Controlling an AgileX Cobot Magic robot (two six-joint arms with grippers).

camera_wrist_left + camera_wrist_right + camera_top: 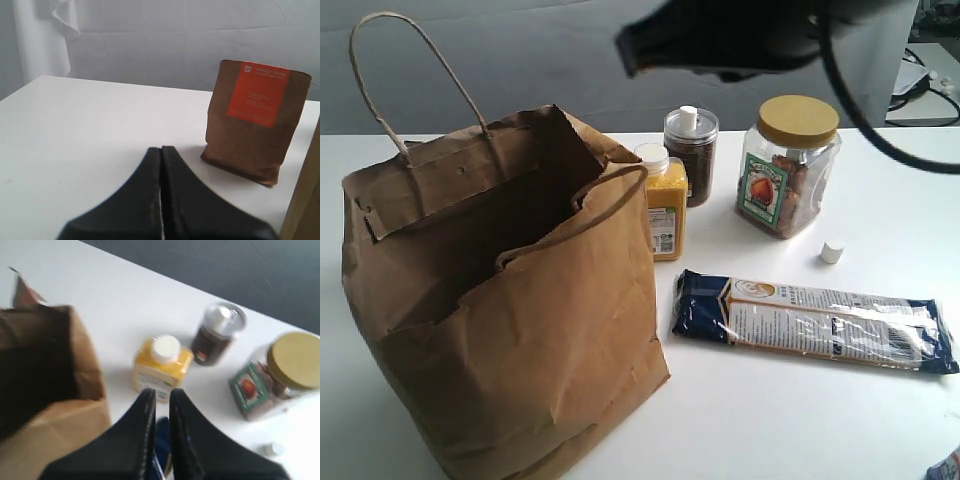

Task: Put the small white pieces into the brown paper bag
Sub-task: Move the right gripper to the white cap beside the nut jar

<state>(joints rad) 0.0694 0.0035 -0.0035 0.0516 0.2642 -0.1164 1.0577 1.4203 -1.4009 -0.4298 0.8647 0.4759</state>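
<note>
The brown paper bag (pixel 510 310) stands open on the left of the white table, its dark mouth also showing in the right wrist view (pixel 45 370). One small white piece (pixel 832 252) lies on the table beside the big jar and appears blurred in the right wrist view (pixel 272 449). Another small white stub (pixel 689 115) sits on the dark jar's lid. My right gripper (pixel 161 392) hovers high over the table beside the bag, fingers a narrow gap apart with nothing between them. My left gripper (pixel 161 148) is shut and empty, well above bare table.
A yellow bottle (pixel 663 205) with a white cap, a dark jar (pixel 691 160) and a yellow-lidded jar (pixel 787 170) stand behind a blue noodle packet (pixel 810 320). A brown pouch (pixel 255 125) with an orange label stands ahead of the left gripper. The right arm (pixel 720 40) is blurred overhead.
</note>
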